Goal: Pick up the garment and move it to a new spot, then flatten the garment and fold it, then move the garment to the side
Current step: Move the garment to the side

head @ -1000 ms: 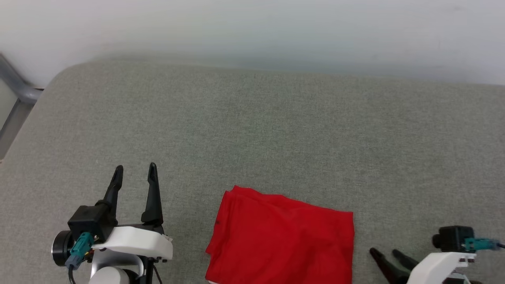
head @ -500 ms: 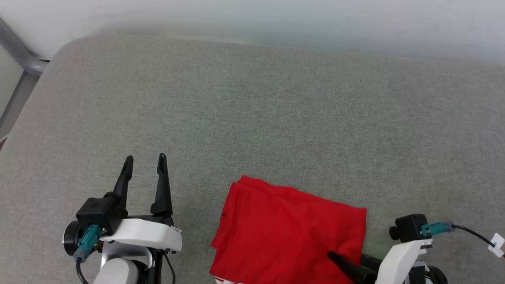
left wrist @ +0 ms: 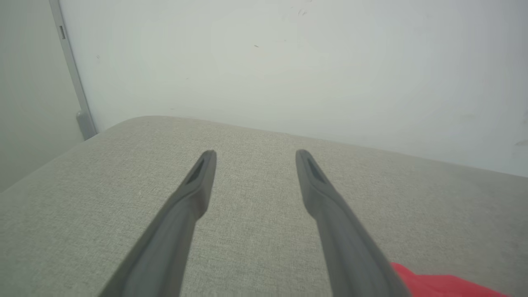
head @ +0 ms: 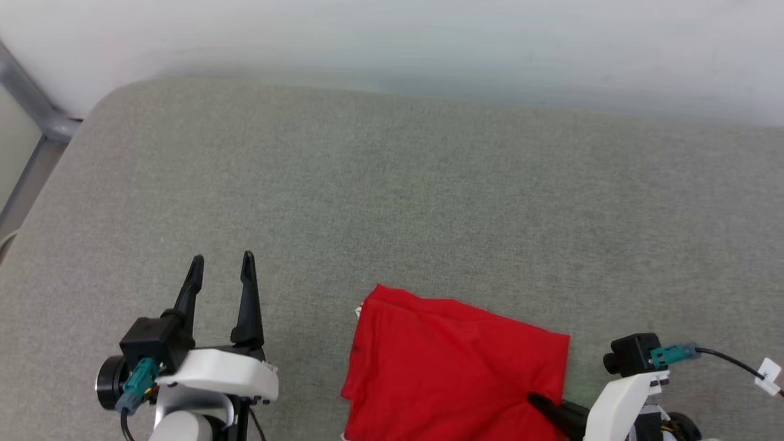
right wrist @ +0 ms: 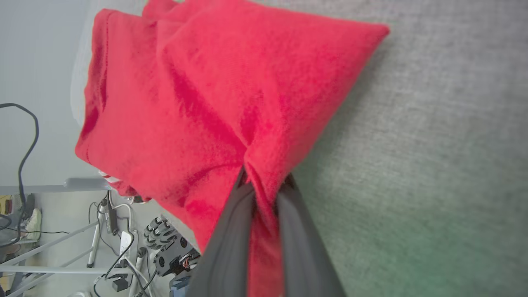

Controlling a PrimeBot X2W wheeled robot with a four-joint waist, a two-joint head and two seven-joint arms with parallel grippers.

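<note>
Lower left, the left gripper [head: 222,258] points up-frame over the grey cushion [head: 392,202], jaws apart. The folded garment [head: 453,361] lies bottom centre, its lower edge cut off. Lower right, the right gripper [right wrist: 266,181] angles leftward, clamped on the garment's edge, fingertips buried in cloth.

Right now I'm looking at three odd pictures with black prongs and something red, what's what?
It's a two-armed robot. The picture with both arms comes from its head camera, looking down on a grey padded surface. The other two come from wrist cameras, looking along each gripper's two black fingers. The left gripper is open and empty. A folded red garment lies on the surface. The right gripper is shut on a pinch of its edge.
</note>
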